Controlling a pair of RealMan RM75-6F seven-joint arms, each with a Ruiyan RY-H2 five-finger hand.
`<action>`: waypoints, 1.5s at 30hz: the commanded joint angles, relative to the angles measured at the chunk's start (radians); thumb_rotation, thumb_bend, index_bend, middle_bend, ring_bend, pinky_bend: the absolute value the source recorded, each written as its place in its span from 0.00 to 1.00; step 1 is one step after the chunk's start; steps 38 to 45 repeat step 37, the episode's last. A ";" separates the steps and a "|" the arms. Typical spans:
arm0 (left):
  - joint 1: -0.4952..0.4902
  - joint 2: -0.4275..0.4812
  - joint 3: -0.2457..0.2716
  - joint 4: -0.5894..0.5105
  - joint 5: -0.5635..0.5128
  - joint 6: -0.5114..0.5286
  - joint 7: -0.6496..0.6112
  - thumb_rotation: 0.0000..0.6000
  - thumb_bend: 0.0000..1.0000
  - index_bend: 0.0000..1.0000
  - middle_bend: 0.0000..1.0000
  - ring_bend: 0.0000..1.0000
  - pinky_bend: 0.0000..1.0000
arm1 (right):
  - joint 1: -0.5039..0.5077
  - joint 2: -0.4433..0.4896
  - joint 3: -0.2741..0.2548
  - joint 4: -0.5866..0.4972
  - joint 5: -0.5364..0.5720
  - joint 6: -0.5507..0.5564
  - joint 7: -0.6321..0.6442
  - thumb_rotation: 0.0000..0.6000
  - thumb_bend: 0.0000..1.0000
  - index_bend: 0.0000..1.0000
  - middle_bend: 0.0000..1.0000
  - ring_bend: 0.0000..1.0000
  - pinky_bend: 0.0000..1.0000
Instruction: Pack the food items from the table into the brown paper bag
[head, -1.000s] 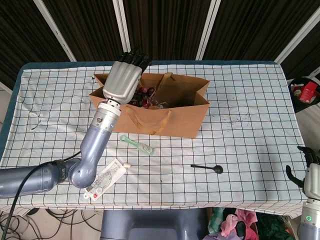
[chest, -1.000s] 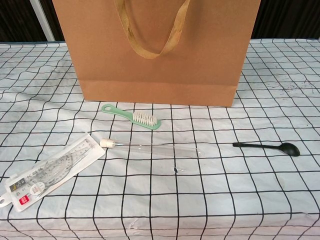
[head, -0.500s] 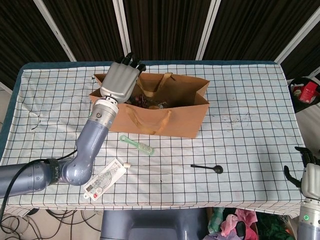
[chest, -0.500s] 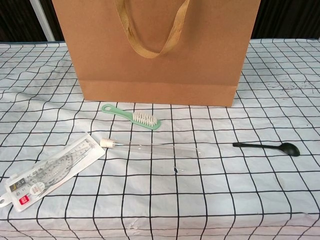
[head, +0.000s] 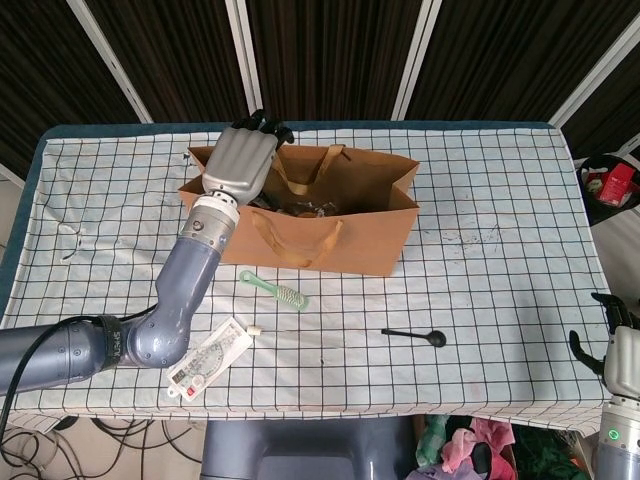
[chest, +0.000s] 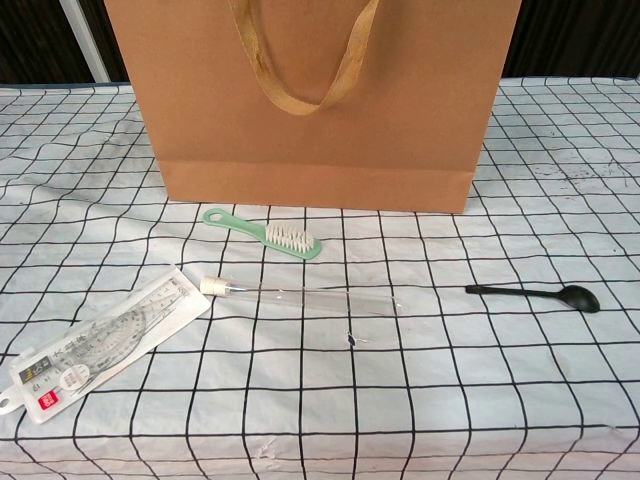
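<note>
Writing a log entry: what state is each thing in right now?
Bag: upright, open at top, items inside.
Left hand: over the bag's left end, fingers pointing past the back rim; grasp hidden.
Right hand: at table's right edge, partly visible.
Brush: flat on table.
Spoon: flat on table.
Tube: lying flat, capped.
Protractor pack: flat.

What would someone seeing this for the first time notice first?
The brown paper bag standing upright at the middle of the checked table, with the left hand poised over its open left end. In front of the bag lie a green brush, a clear tube, a packaged protractor and a black spoon. The right hand waits off the table's near right corner.
</note>
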 joint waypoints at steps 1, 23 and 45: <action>0.061 0.038 0.025 -0.073 0.203 0.112 -0.053 1.00 0.13 0.25 0.18 0.05 0.18 | -0.001 0.001 0.000 -0.002 -0.001 0.002 0.001 1.00 0.27 0.25 0.22 0.31 0.30; 0.893 0.227 0.711 -0.243 1.150 0.565 -0.460 1.00 0.03 0.15 0.08 0.00 0.08 | 0.018 0.089 -0.084 -0.046 -0.126 -0.041 0.002 1.00 0.14 0.19 0.13 0.22 0.29; 1.033 0.092 0.682 0.039 1.247 0.487 -0.771 1.00 0.01 0.15 0.06 0.00 0.05 | 0.032 0.149 -0.133 -0.104 -0.221 -0.031 0.022 1.00 0.14 0.17 0.12 0.21 0.29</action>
